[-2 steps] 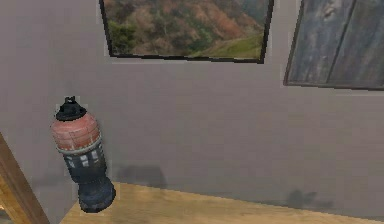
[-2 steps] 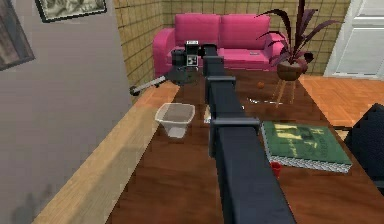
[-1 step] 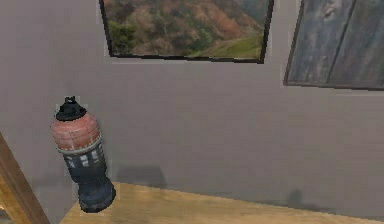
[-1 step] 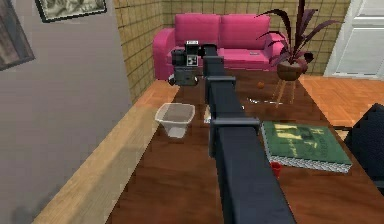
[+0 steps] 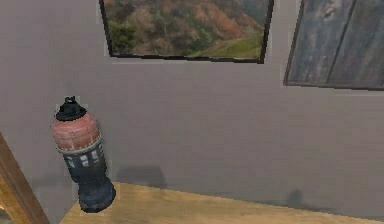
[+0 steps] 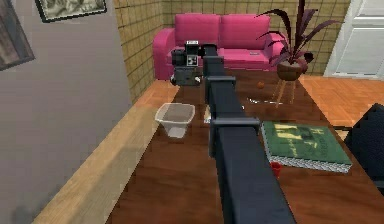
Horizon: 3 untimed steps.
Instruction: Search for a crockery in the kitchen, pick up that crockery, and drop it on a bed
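I cannot tell where the crockery is, so I cannot tell which way it points or how its long side runs.

In the arm side view the arm is a long dark bar going from near to far. At its far end is the gripper, with a pink sofa behind it. I cannot tell if the jaws are gripping or let go, or if the gripper holds anything.

Left of the arm stands a small see-through tub, upright, with its mouth up. I cannot tell if anything is in it. Right of the arm a green book lies flat on a dark brown top, its long side going left to right. Far on the right a pot sits on a little stand and holds a plant with long dark red leaves.

In the forward view a tall thing shaped like a lighthouse stands upright at the left on a light wood top. Its long side runs up and down. A painting of hills hangs on the wall, higher up.
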Motion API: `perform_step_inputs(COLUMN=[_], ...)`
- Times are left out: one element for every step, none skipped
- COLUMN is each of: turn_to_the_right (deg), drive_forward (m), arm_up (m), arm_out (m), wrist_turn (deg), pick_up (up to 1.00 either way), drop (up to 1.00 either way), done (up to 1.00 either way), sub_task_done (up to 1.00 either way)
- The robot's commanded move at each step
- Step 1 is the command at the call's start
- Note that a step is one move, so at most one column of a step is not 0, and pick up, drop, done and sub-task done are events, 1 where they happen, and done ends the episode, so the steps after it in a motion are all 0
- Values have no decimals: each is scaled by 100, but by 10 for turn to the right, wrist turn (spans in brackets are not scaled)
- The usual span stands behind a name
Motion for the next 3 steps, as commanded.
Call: perform_step_inputs(turn_to_the_right=[0, 0, 0], drive_forward=[0, 0, 0], arm_up=[-18, 0, 10], arm_out=[0, 0, 0], wrist_turn=[0, 0, 0], pick_up=[0, 100, 0], drop=[0, 0, 0], done=[0, 0, 0], sub_task_done=[0, 0, 0])
